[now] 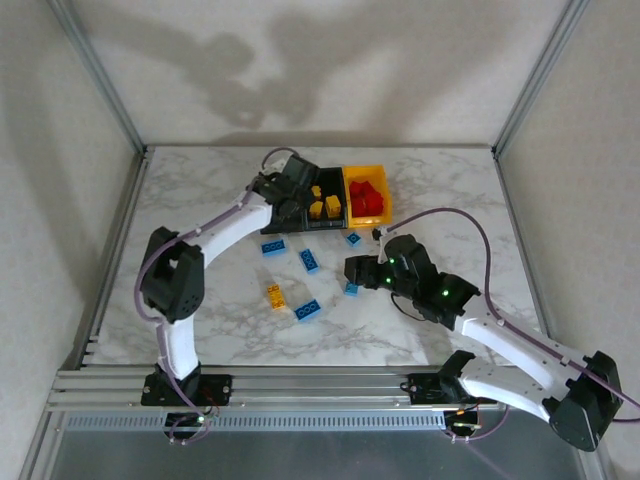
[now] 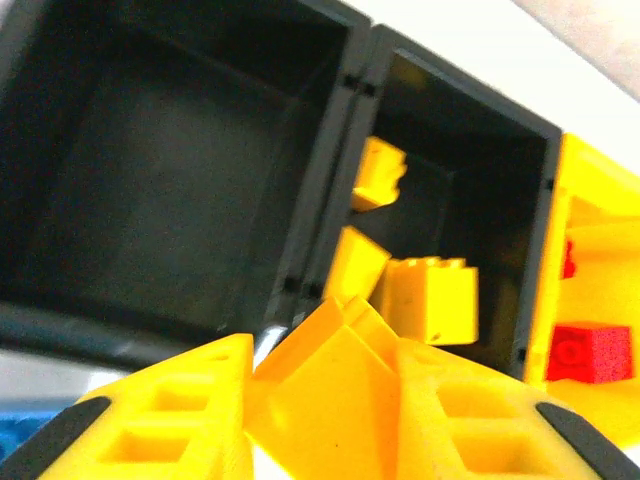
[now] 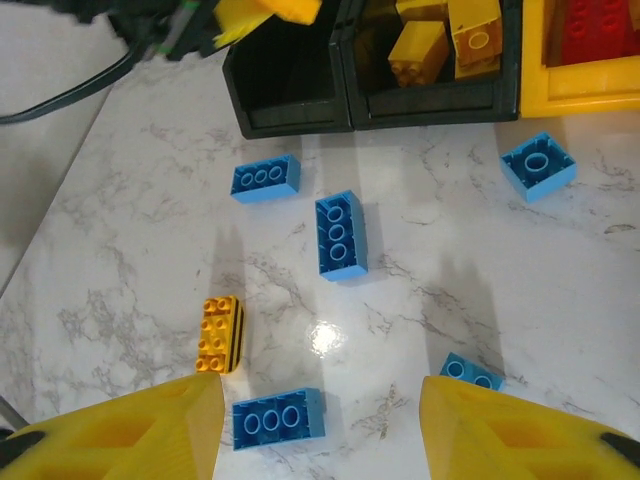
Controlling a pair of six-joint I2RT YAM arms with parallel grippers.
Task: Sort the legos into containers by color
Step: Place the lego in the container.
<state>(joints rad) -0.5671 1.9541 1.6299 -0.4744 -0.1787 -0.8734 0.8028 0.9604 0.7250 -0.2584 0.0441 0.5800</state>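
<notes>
Bottom of frame, my left gripper pinches a yellow lego by the middle black bin; my right gripper hangs half-open, empty.

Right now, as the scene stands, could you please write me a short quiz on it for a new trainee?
1. True or false: the left gripper is shut on a yellow lego.
2. Which colour of legos lies in the yellow-orange bin? A blue, B red, C yellow.
3. How many blue legos can be seen lying on the table?
Key: 1 true; 2 B; 3 five.
</notes>
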